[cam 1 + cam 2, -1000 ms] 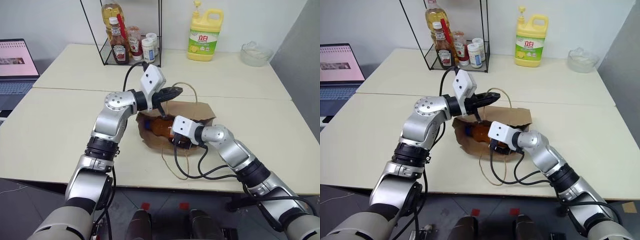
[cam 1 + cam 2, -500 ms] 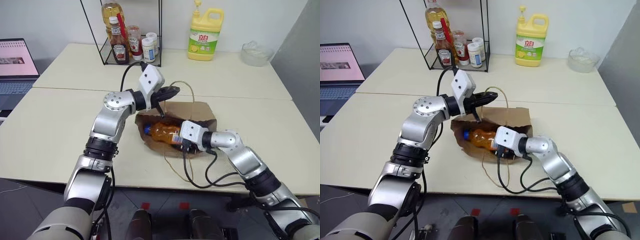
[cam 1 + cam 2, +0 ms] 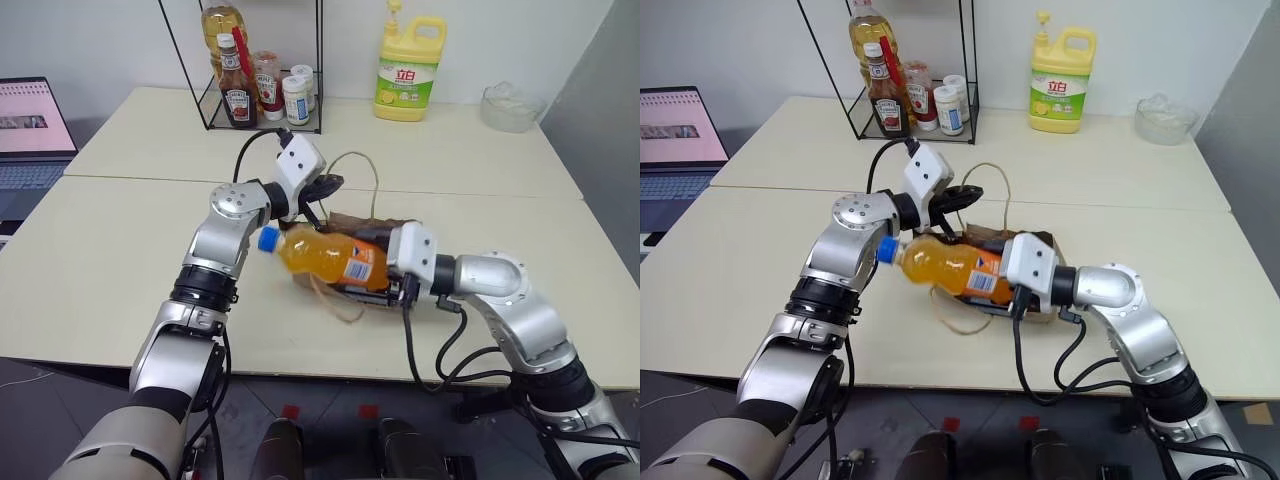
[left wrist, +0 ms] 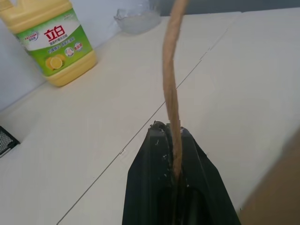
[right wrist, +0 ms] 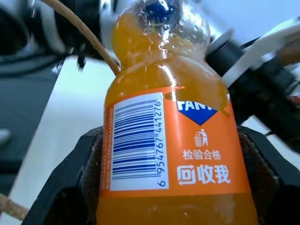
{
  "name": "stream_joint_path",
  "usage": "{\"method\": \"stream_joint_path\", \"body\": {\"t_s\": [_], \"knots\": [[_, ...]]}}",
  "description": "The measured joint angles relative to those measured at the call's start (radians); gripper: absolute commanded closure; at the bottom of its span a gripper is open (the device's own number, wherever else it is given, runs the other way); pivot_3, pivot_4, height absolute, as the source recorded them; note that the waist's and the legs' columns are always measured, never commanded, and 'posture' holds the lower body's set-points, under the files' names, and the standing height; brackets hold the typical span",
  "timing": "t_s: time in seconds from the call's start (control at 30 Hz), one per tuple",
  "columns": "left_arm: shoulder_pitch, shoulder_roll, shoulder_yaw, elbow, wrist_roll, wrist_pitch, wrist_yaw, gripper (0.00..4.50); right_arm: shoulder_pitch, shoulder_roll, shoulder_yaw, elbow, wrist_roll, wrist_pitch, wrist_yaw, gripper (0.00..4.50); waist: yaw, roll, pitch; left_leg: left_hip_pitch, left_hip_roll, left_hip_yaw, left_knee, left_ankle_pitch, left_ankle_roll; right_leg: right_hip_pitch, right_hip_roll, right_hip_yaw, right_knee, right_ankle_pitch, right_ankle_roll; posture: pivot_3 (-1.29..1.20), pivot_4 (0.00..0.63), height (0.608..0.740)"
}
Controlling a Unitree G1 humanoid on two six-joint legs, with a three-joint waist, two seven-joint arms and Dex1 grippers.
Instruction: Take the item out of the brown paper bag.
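One second ago the orange bottle (image 3: 325, 256) lay deep inside the brown paper bag (image 3: 372, 232); now the right gripper (image 3: 392, 272) has it clamped around the label end, lifted clear of the bag's mouth and held level just in front of the bag, blue cap pointing toward the robot's left. The extraction looks essentially done; only setting the bottle down remains. The left gripper (image 4: 174, 174) is pinched tight on one twisted handle (image 4: 170, 84), above the bag's far edge. The bag, standing upright on the table (image 3: 120, 240), appears empty, though its inside is mostly hidden.
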Motion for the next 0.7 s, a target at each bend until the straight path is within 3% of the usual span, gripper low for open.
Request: {"method": "stream_joint_path", "body": {"t_s": [0.2,0.4,0.7], "knots": [[0.000,0.000,0.001,0.009,0.014,-0.005,0.004,4.50,-0.170,0.054,-0.212,-0.057,0.193,0.266,-0.212,1.22,0.000,0.000,0.000,0.000,0.000,0.000,0.000,0.000,0.000,0.000,0.000,0.000,0.000,0.000,0.000,0.00,0.150,0.740],[0.000,-0.004,0.001,0.015,0.021,-0.014,0.012,4.50,-0.260,0.116,-0.323,-0.006,0.245,0.373,-0.425,1.22,0.000,0.000,0.000,-0.001,0.000,0.000,-0.001,0.000,0.000,-0.001,0.000,0.000,0.000,0.000,0.000,0.00,0.150,0.740],[-0.005,0.004,0.007,0.032,0.030,-0.013,0.044,4.50,-0.197,-0.142,-0.301,0.173,-0.022,0.350,-0.537,1.22,0.001,0.001,0.000,-0.006,-0.001,0.000,-0.001,0.000,0.000,-0.007,-0.001,0.000,0.000,0.000,0.000,0.00,0.150,0.740]]}}
